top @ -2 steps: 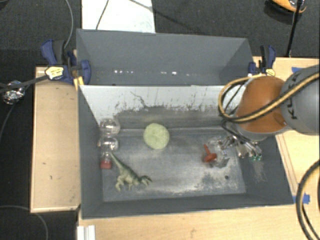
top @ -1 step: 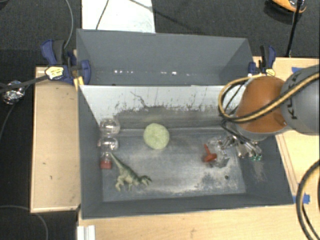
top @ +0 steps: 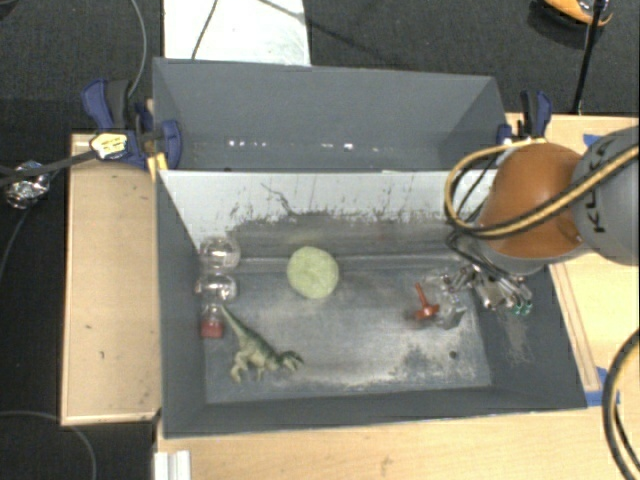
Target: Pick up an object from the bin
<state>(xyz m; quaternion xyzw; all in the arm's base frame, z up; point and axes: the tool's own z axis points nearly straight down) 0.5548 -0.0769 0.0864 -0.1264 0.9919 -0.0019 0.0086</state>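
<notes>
a grey metal bin (top: 330, 393) seen from above, with tall sloped walls and a scuffed floor. a robot arm (top: 610, 203) reaches in over the bin's right wall. a rounded orange cover (top: 530, 203) sits on its wrist, with black and yellow cables (top: 470, 183) looped around it. below the cover, the gripper (top: 452, 296) is down near the bin floor, close to the right edge and about halfway between the back and front edges. its metal parts crowd together, so it cannot be told whether the gripper is open or closed, or whether it has hold of anything.

a small red thing (top: 427, 312) lies on the floor right at the gripper's tip, on the side toward the bin's centre. whether it touches the gripper cannot be told, and its shape is too small to make out.

the other things lie well apart from the gripper. a pale green ball (top: 313, 272) rests near the back edge of the floor, left of centre. along the left edge is a clear plastic piece (top: 215, 273) made of two round bulbs, one behind the other, with a small red end (top: 211, 326) toward the front. just beside it, in the front left corner, a green toy dinosaur (top: 258, 353) lies with its long tail pointing back toward that red end and its head toward the right.
</notes>
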